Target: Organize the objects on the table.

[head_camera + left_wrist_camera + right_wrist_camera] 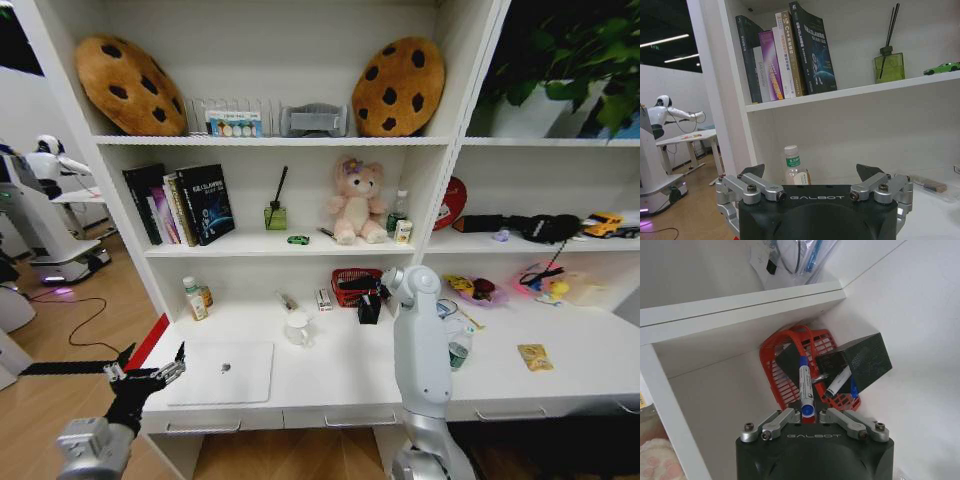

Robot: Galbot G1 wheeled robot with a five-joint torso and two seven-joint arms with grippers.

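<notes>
Two pincers are in view. At the far left of the head view, the left pincer (146, 373) hovers off the table's front corner, out over the wooden floor, its fingers spread wide with nothing between them; its wrist view shows the same open fingers (752, 172) aimed at a white-capped bottle (793, 164) under the shelf of books (790, 52). Just to its right, the slim silver laptop (222, 371) lies closed and flat near the front edge of the white table (340, 375). Behind it, near the back wall, stand the small bottles (196, 298), and further right a white mug (297, 327) sits just beyond the laptop's far corner. Next comes the red mesh basket (352, 284) against the back wall, with a black mesh pen holder (369, 308) just in front of it. The right arm rises at the table's middle, and the right pincer (810, 411) is closed narrowly on a blue-capped pen (805, 387), held upright just before the tilted holder (855, 362), which already has another pen (837, 382) in it. Far right, a small yellow packet (534, 356) lies alone on the table.
</notes>
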